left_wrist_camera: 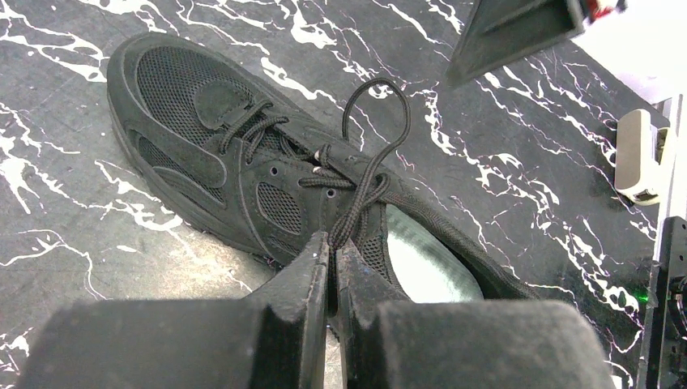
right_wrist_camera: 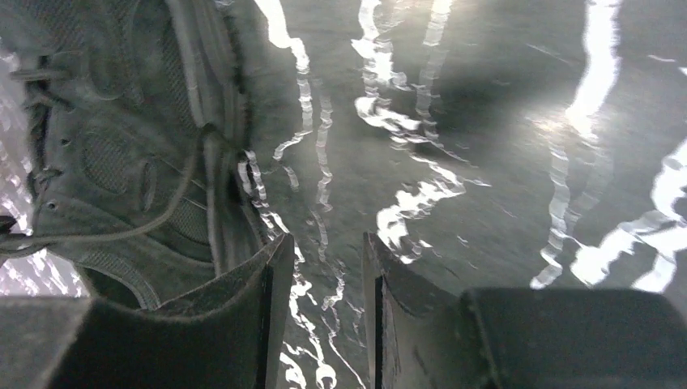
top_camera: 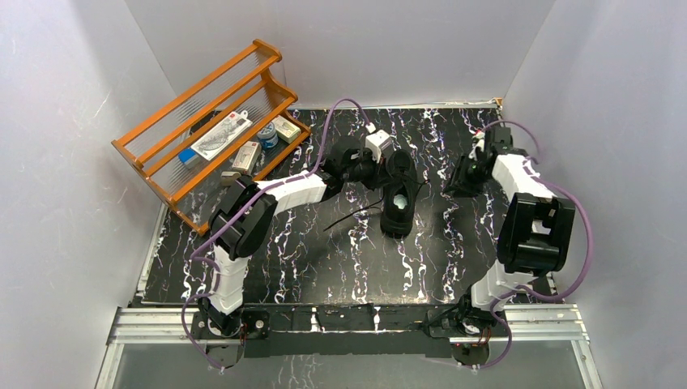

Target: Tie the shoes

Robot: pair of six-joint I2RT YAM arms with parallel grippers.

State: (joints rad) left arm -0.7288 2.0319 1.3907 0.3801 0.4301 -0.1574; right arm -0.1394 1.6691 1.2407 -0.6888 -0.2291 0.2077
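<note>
From the overhead camera I count one sneaker [top_camera: 398, 198], all black, lying on the marbled table [top_camera: 324, 259] with its pale insole showing through the opening. Two arms reach toward it, one on each side. The left gripper [top_camera: 381, 177] is right against the sneaker's left flank near the lacing. The right gripper [top_camera: 455, 178] sits to the sneaker's right, near but apart from it. One loose lace end [top_camera: 350, 216] trails over the table to the sneaker's left. One orange rack [top_camera: 212, 121] stands well to the sneaker's left and further back. It has two tiers and holds several small packs, too small for me to count surely.

On the left wrist camera the one sneaker [left_wrist_camera: 211, 154] lies diagonally, toe at the upper left. The left gripper [left_wrist_camera: 332, 245] has its two fingers pressed together, clamped on the laces [left_wrist_camera: 360, 203]. One strand rises from the pinch, arcs over and drops down past the sneaker's far side. The insole [left_wrist_camera: 425, 259] shows just right of the fingers.

On the right wrist camera the sneaker's side [right_wrist_camera: 121, 162] fills the left of the view, with one lace strand [right_wrist_camera: 174, 207] draped across it. The right gripper [right_wrist_camera: 326, 247] has its two fingers apart, and only bare table shows between them. The left finger is clear of the sneaker.
</note>
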